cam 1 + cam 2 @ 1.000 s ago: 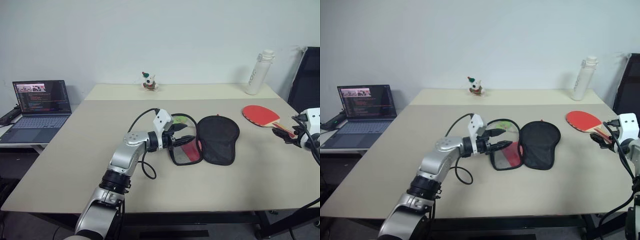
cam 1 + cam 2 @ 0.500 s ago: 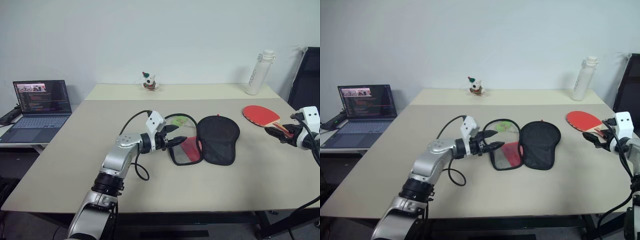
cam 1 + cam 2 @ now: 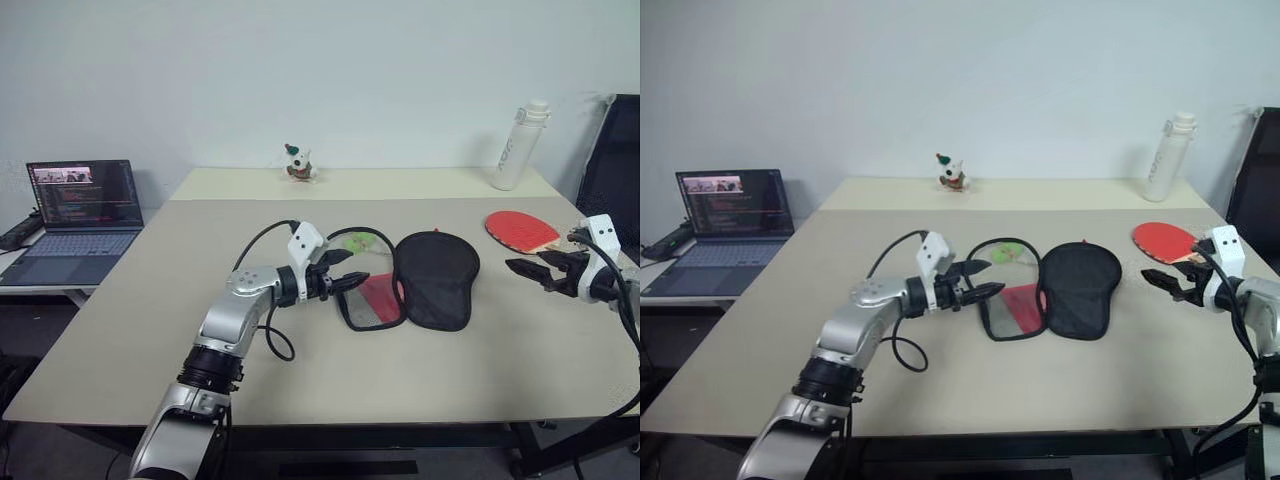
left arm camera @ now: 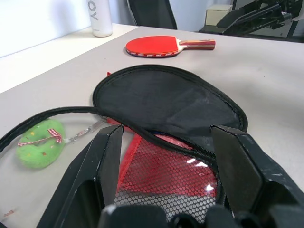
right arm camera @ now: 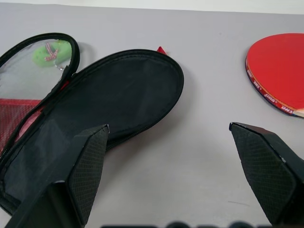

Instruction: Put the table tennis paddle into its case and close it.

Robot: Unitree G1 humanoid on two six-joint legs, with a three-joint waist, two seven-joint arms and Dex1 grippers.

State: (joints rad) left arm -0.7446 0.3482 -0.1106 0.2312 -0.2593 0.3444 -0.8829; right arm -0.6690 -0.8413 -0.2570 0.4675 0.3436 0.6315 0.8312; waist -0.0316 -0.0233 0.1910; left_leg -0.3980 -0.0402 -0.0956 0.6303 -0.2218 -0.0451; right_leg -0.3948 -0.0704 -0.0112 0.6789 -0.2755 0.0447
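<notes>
The left gripper (image 3: 352, 272), two black fingers on a silver arm, hovers just beside the left edge of the case, its jaws parted and holding nothing. The right gripper (image 3: 527, 270), also black-fingered, hangs over the right side of the beige table (image 3: 150, 300) with its jaws spread wide and empty, near the paddle's handle but not touching it.

The soft paddle-shaped fabric case (image 3: 410, 278) lies unzipped and spread flat at the table's centre: a black half on the right, and on the left a half showing red fabric, black mesh and a clear panel inside a black zip rim. A small green charm (image 4: 39, 143) lies by its far left edge.

The table tennis paddle (image 3: 522, 229), a flat bat with a round red rubber face and short wooden handle, lies face up on the table well right of the case.

Farther off, a white bottle (image 3: 520, 145) and a small toy figure (image 3: 297, 163) stand near the back edge, and an open laptop (image 3: 75, 215) sits on a lower surface to the left.
</notes>
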